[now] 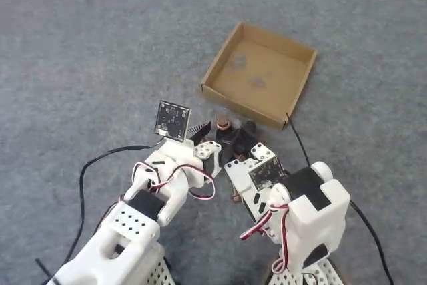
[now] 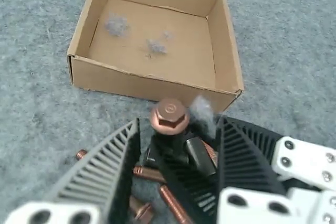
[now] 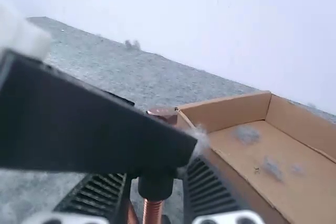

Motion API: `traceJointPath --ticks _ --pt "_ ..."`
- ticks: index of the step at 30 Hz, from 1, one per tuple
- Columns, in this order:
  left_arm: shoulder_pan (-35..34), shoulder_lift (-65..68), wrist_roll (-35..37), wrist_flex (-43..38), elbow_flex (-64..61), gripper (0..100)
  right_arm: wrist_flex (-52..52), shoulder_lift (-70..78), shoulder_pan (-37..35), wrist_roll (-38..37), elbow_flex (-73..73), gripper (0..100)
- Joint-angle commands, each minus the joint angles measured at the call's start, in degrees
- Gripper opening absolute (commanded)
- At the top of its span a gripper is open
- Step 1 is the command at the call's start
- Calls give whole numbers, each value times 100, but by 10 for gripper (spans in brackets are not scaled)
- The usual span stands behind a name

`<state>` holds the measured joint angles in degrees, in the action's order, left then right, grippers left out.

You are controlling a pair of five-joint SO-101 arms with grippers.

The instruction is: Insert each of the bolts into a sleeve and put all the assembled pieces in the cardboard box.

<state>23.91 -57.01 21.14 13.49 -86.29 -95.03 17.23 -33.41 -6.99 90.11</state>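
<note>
- High view: the cardboard box (image 1: 280,71) sits at 1 o'clock from the bolt (image 1: 222,123). Both arms crowd over it, covering the carpet (image 1: 80,65) beneath.
- Left wrist view: the left gripper (image 2: 177,120) is spread wide either side of the bolt head. Its jaws partly hide the loose bolts (image 2: 149,172) below.
- Right wrist view: the right gripper (image 3: 157,174) pinches the bolt, which has a black sleeve (image 3: 155,186) on its shaft. A black bar (image 3: 94,129) masks most of the head.

We see a tan-brown square cardboard box (image 1: 243,108), its floor smudged with pale grey fluff (image 2: 116,24). The speckled grey carpet surface (image 1: 80,65) is uniform. The copper-coloured hex-head metal bolt (image 2: 169,116) has a pinkish sheen. The left gripper (image 2: 177,121) has black ribbed fingers (image 2: 113,161). The white plastic arms (image 1: 120,231) carry red-and-white wires (image 1: 255,227).
</note>
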Motion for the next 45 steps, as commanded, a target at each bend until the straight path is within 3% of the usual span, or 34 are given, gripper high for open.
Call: traceJointPath --ticks 1,6,11,16,22,28,33,38,45 --pt "18 -791 589 686 514 221 -154 -92 101 -35 -193 6" --pt "9 -2681 853 2207 840 219 -154 -92 101 -35 -193 6" --pt "-237 -4387 853 2866 514 218 -154 -66 110 -35 -193 6" --pt "-1292 -4668 853 2646 163 206 -154 -66 251 -35 -193 6" --pt "-2251 -4413 853 2338 84 2 -154 -66 259 -35 -158 6" --pt "-2910 -4422 826 2462 -426 11 -154 -75 259 -35 -141 6" --pt "-3200 -4422 229 2479 -1015 11 -154 -92 426 -35 -167 6" --pt "-3763 -4431 -369 3323 -1033 11 -154 -101 426 -35 -149 6" --pt "-3868 -4431 -2391 4475 -1042 12 -207 -127 435 -88 9 6"
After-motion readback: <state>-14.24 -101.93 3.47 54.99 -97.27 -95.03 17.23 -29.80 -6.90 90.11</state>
